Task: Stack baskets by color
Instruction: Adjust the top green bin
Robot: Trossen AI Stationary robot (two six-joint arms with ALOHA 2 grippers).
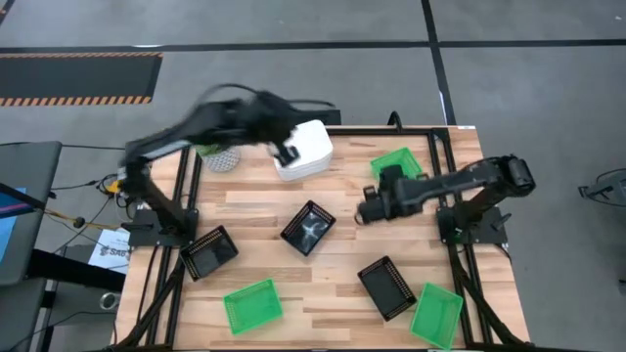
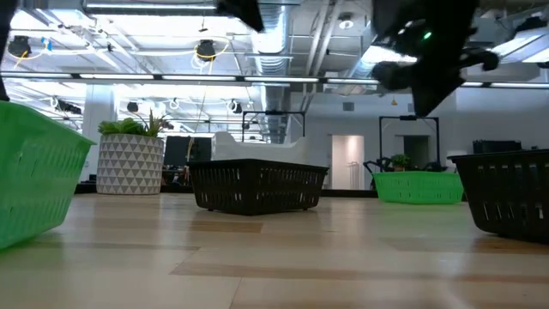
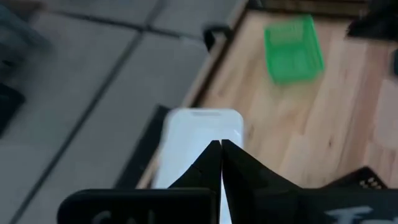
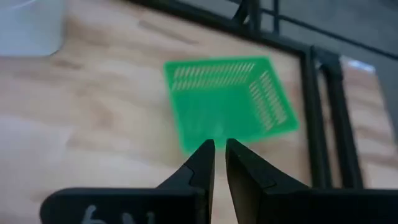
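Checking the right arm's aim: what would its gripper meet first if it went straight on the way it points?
Probably the green basket at the table's far right. The right gripper, fingers slightly apart, points straight at it in the right wrist view; depth unclear.

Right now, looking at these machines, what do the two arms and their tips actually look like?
Both are dark, nearly black jointed arms on black frame bases. The left end effector ends in two black, tapering, pointed fingers; the right end effector matches. Pale handwritten-looking marks sit on the black bar behind each pair. A small green light glows on an arm in the low view.
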